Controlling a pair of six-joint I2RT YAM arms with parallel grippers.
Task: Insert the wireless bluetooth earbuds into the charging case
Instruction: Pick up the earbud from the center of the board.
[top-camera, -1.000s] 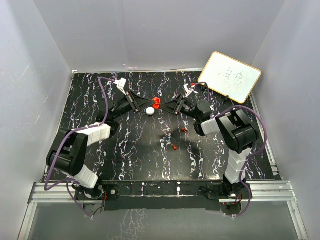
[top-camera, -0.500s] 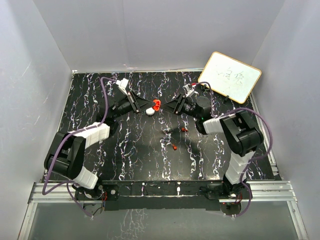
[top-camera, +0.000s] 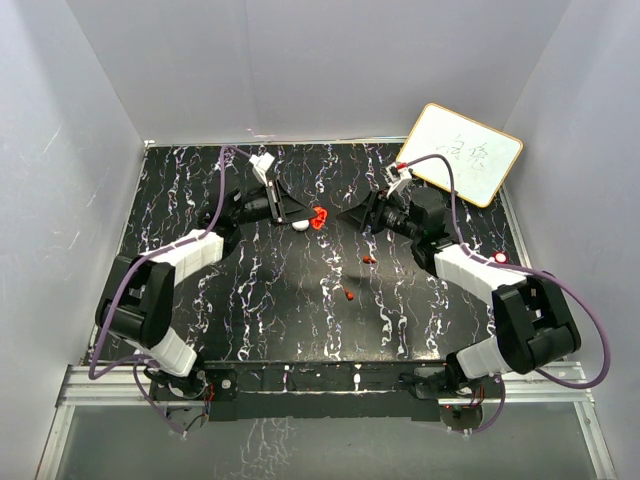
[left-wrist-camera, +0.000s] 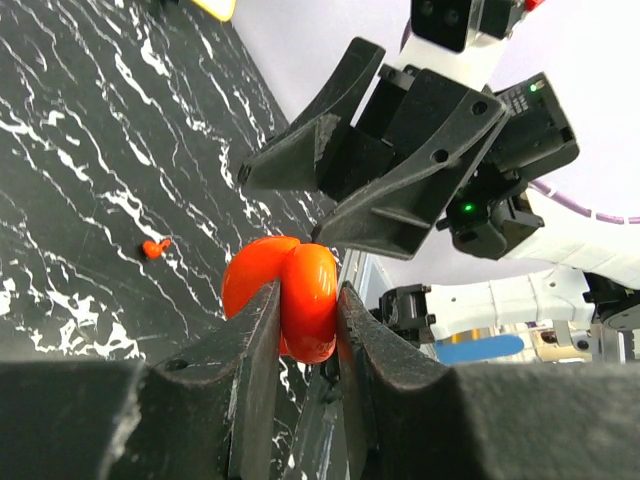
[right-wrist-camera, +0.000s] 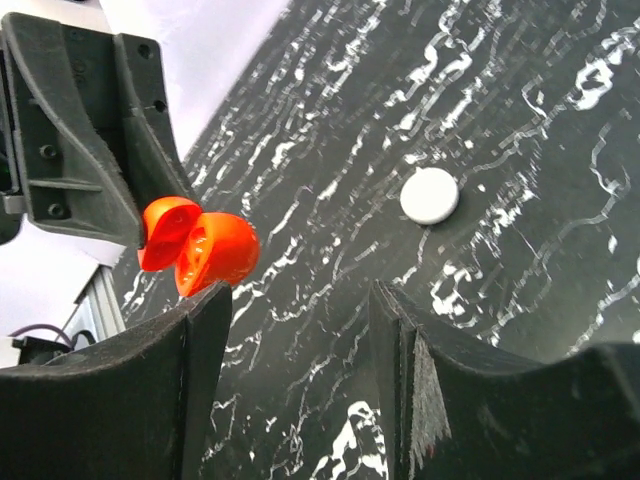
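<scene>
At the left, our left gripper (top-camera: 303, 212) is pinched tight on the red charging case (left-wrist-camera: 285, 285), which looks lifted off the black table (top-camera: 200, 200) with its lid hinged open; just beneath it a white puck (top-camera: 300, 225) lies on the surface; facing the case, our right gripper (right-wrist-camera: 300, 330) stands spread and empty, near the case but apart from it; a red earbud (top-camera: 368, 259) and a second earbud (top-camera: 350, 295) lie loose nearer us, well apart from the case; we judge fetching one comes next, so we hold the case steady, cavities up, straddle the bud's narrow width, and pinch gently so it cannot flick away
</scene>
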